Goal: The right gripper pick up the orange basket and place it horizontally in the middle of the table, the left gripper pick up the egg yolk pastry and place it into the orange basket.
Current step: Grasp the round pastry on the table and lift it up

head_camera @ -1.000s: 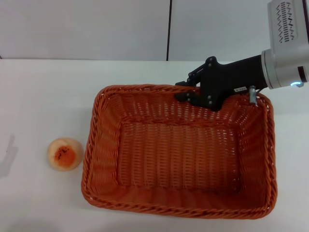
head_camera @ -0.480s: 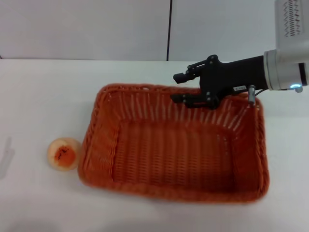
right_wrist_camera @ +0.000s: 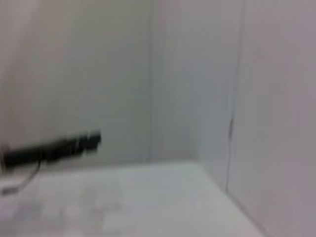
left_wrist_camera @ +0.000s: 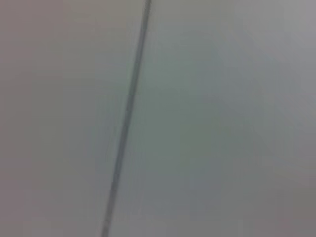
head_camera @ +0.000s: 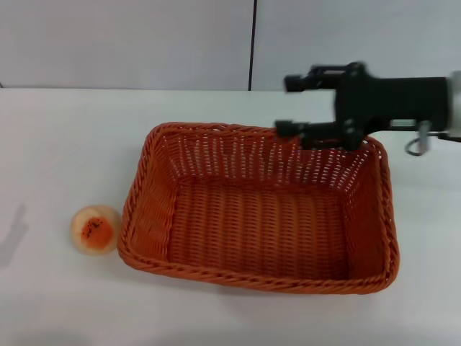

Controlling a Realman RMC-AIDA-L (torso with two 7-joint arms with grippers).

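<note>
The orange basket point(head_camera: 259, 216) lies flat on the white table point(head_camera: 65, 137), long side across my view, with nothing inside. My right gripper point(head_camera: 288, 106) hovers open over the basket's far right rim, its black fingers point(head_camera: 294, 129) apart and holding nothing. The egg yolk pastry point(head_camera: 96, 229) rests on the table just left of the basket's near left corner, its orange speckled face up. My left gripper is out of view; only a faint shadow falls at the table's left edge. The left wrist view shows just a grey wall.
A grey wall with a dark vertical seam point(head_camera: 252, 43) stands behind the table. In the right wrist view a blurred dark bar point(right_wrist_camera: 54, 147) lies low above the tabletop near the wall.
My right gripper has let go of the basket's far rim, opened, and risen away to the right. The basket has settled flat on the table. The pastry has not moved.
</note>
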